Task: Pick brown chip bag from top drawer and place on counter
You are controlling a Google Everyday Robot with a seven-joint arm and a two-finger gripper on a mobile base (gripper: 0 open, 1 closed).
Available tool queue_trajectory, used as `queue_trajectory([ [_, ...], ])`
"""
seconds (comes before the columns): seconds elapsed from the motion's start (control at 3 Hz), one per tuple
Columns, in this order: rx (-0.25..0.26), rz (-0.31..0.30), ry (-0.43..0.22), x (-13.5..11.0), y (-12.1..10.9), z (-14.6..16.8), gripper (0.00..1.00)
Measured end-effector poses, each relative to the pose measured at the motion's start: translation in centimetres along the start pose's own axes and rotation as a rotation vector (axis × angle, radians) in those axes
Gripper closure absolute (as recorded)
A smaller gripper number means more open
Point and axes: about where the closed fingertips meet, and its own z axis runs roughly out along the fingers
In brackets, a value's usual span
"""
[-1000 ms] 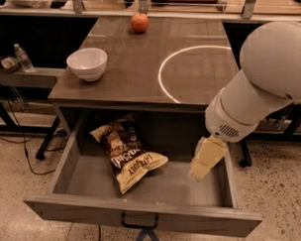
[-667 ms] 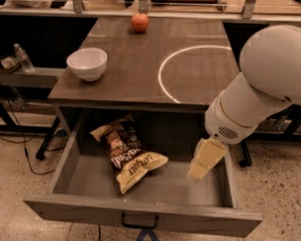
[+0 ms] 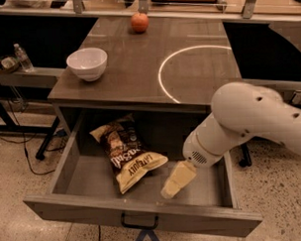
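Note:
The brown chip bag point(image 3: 127, 155) lies in the open top drawer point(image 3: 74, 207), left of middle, its tan end with "LATE JULY" lettering pointing to the front right. My gripper point(image 3: 177, 180) hangs down inside the drawer just right of the bag's front end, close to it but apart from it. The white arm point(image 3: 249, 124) reaches in from the right and hides the drawer's right rear corner. The counter point(image 3: 134, 68) above carries a thin white circle line point(image 3: 161, 77).
A white bowl point(image 3: 87, 63) stands at the counter's left front. A red apple point(image 3: 139, 22) sits at the counter's back. The drawer's black handle point(image 3: 139, 224) is at the front. A water bottle point(image 3: 23, 57) stands on a shelf at the left.
The arm has dropped and swung left. My gripper has moved from the drawer's right side toward the bag's front end. The bag has not moved.

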Motion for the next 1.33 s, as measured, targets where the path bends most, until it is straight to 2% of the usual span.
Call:
queue_trajectory([
  [0.33,-0.069,0.063,-0.061,-0.1,0.5,4.6,0.00],
  [0.67,-0.103,0.080,-0.156,-1.8,0.8,7.4,0.00],
  [1.33,-0.126,0.095,-0.319,-7.3,-0.7,9.3,0.00],
])
